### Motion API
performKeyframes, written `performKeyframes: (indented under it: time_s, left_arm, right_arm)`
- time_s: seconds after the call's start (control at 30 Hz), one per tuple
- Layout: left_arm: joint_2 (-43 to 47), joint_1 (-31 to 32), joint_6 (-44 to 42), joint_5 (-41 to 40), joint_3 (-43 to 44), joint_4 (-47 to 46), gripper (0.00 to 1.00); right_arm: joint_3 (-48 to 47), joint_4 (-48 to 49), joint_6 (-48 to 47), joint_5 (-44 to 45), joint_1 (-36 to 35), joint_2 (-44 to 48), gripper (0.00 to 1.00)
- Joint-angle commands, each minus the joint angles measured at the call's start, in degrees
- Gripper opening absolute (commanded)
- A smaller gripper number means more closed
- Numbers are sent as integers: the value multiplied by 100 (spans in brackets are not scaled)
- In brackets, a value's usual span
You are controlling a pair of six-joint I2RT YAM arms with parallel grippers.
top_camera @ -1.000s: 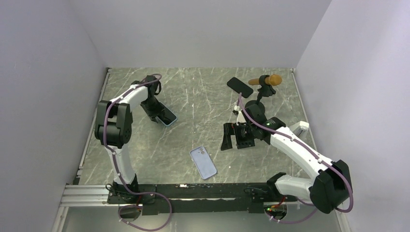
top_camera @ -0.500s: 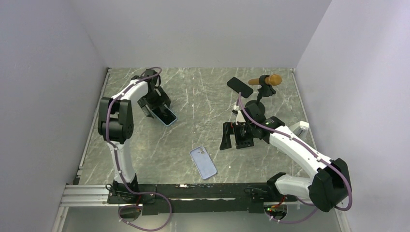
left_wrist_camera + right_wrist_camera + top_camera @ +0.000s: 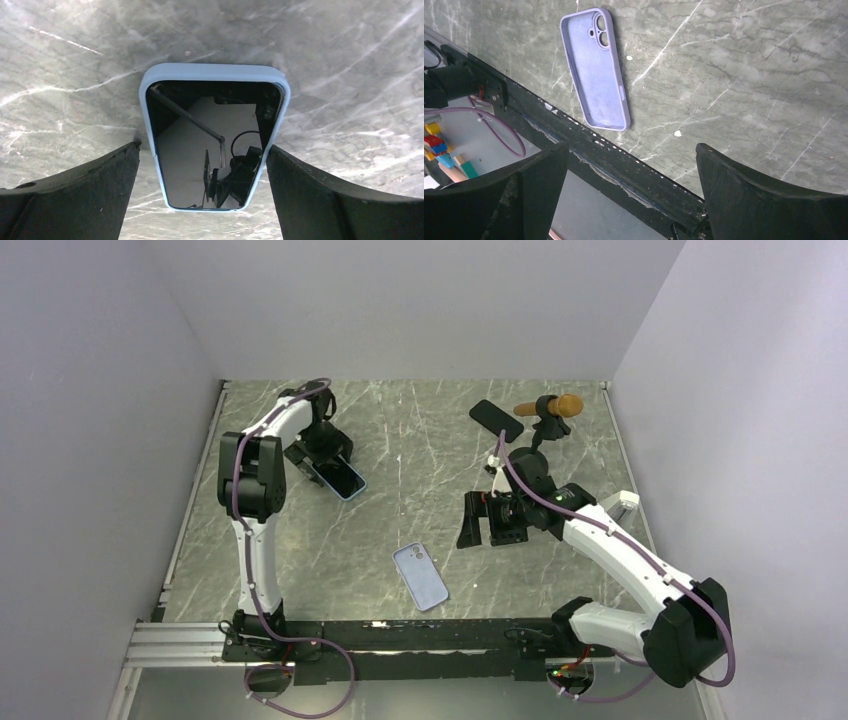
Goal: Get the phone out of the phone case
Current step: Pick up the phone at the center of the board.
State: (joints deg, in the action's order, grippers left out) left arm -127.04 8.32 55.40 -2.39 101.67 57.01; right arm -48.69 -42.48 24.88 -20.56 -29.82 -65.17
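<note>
Left hand (image 3: 204,146) spread wide, gripping nothing, one finger either side of the black-screened phone (image 3: 200,165), just beside its edges. Phone lies screen up, seated in its light blue soft case (image 3: 215,70), flat on the grey marbled surface (image 3: 400,440), far left. Right hand (image 3: 489,531) also wide open, empty, hovering mid-right. Empty lilac phone case (image 3: 420,576) lies inside up near the front edge, well apart from both hands.
</note>
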Motion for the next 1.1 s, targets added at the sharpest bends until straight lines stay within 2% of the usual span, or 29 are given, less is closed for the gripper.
performKeyframes:
  time_s: [0.0, 0.13, 0.3, 0.53, 0.63, 0.7, 0.77, 0.87, 0.93, 1.07]
  left_arm:
    - [122, 67, 592, -296, -40, 303, 99]
    - [104, 20, 822, -118, -266, 376, 100]
    - [-406, 67, 701, -762, 542, 1190, 98]
    - [84, 123, 855, -623, -523, 387, 91]
    - [-233, 189, 743, -797, -70, 865, 98]
    - [-414, 236, 693, -872, 240, 1193, 99]
    - [-305, 249, 625, -763, 75, 965, 89]
    - [212, 266, 422, -696, -670, 102, 64]
    - [510, 273, 240, -769, -971, -244, 57]
    - [823, 298, -149, -865, -1031, -391, 50]
  right_arm:
    - [-87, 16, 150, 71, 31, 197, 100]
    - [-72, 146, 314, -12, 38, 250, 100]
    - [-185, 237, 333, 143, 38, 108, 100]
    - [-259, 173, 422, 241, 46, 202, 100]
    - [-311, -7, 400, 321, 38, 235, 100]
    - [-386, -210, 391, 432, 41, 311, 100]
    - [-385, -248, 431, 534, 38, 485, 100]
    - [-325, -107, 489, 566, 40, 641, 100]
    - [-357, -109, 459, 560, 47, 585, 100]
    - [-457, -239, 307, 594, 47, 481, 100]
